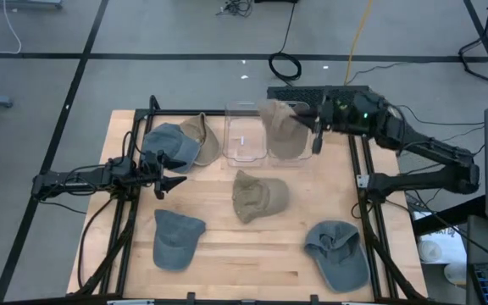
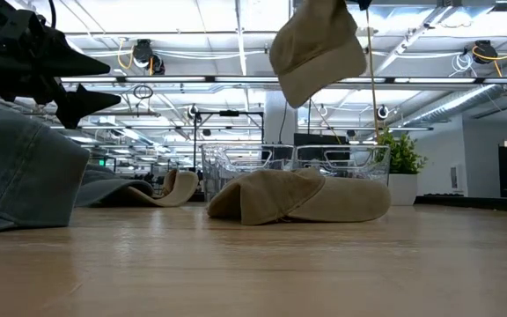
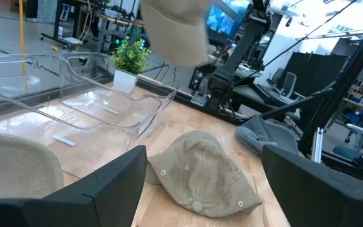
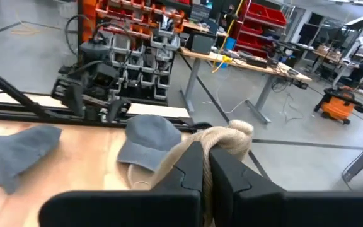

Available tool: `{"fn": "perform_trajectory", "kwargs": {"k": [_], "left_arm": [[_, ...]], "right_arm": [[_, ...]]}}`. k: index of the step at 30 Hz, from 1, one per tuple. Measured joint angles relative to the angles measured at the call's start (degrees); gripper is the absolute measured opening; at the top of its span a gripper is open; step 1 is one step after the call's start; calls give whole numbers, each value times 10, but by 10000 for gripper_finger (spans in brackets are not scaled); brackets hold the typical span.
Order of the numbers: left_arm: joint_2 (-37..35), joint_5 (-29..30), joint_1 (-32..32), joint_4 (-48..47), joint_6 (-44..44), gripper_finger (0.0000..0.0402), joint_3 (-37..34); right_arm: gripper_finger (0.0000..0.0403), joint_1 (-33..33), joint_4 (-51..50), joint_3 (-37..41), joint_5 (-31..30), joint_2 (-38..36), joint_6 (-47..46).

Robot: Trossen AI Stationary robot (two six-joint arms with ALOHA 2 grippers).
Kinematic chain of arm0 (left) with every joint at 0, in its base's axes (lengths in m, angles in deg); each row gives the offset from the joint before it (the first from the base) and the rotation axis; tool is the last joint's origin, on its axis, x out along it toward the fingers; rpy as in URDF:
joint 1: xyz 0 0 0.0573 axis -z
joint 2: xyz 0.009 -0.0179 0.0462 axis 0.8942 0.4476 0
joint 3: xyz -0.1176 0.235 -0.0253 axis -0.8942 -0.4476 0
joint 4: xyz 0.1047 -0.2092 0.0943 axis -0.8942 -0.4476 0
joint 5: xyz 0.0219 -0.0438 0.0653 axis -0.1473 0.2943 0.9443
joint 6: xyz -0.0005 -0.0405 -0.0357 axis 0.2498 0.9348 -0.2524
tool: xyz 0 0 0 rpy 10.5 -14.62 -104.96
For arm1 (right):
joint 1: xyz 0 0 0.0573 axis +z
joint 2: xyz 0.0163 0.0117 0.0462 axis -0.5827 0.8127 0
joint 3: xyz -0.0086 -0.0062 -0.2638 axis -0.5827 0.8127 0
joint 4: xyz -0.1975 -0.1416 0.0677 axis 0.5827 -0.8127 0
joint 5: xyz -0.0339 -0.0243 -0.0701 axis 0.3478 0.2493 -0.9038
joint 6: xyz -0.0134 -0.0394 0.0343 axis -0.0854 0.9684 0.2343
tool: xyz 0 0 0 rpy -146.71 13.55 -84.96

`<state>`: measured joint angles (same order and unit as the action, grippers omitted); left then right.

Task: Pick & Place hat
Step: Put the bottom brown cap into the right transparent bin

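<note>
Now, as seen from above and at table level:
Right gripper [image 1: 315, 119]: at the far side of the table, above the right bin [image 1: 285, 135]; fingers [image 4: 188, 170] clenched on a fold of the held tan hat [image 1: 280, 125].
Held tan hat: lifted clear of the table, hanging over the right bin; in the low view high above the other hats [image 2: 317, 48]; fabric bunched between the right fingers in the right wrist view [image 4: 222, 135].
Left gripper [image 1: 166, 176]: above the table's left part, just beside the far blue hat [image 1: 169, 144]; jaws parted, nothing between them; fingers [image 3: 99, 189] wide apart in the left wrist view.
Bins: two clear ones side by side at the far middle; left bin [image 1: 244, 131] with only a small label inside.
Middle tan hat [image 1: 257, 196]: flat on the table at its centre, near the bins, ahead of the left gripper [image 3: 200, 173].
Far tan hat [image 1: 207, 135]: left of the bins, touching the far blue hat.
Near left blue hat [image 1: 176, 237]: on the near left part of the table.
Near right blue hat [image 1: 339, 252]: on the near right part, well apart from the others.
Table [image 1: 261, 271]: light wood, dark frame rails down both sides.
</note>
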<state>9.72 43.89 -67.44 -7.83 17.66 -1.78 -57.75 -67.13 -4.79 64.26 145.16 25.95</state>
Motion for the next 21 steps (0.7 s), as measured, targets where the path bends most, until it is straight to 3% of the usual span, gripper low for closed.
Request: {"fn": "perform_trajectory", "kwargs": {"k": [8, 21], "left_arm": [[0, 0, 0, 0, 0, 324, 0], [0, 0, 0, 0, 0, 324, 0]], "right_arm": [[0, -125, -20, -25, 116, 23, 28], [0, -298, -17, -68, 246, 111, 51]]}}
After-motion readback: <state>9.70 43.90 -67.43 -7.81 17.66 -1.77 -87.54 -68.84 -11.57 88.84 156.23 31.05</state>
